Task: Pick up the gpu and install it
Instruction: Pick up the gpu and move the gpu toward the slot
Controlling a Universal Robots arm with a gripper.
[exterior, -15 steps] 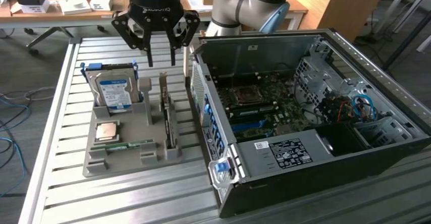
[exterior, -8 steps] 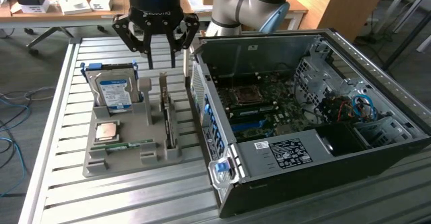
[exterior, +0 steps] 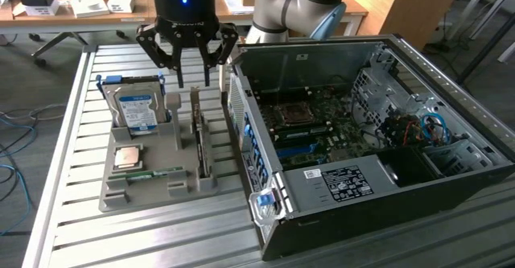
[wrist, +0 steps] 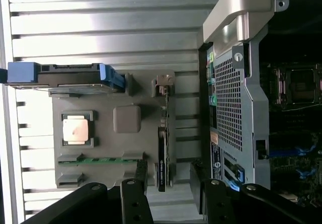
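Spread pincer (wrist: pixel 169 169), partly cropped, above edge-on gpu (wrist: pixel 161 158)

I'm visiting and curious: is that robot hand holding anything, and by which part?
Nothing is held. The hand is open, hovering above the gpu, which stands on edge in the gray tray.

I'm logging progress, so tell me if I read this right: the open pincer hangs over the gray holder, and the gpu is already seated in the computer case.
Not quite. The exterior view shows the gpu standing on edge in its slot in the gray holder, not in the computer case. The rest holds: the open pincer hangs over the holder.
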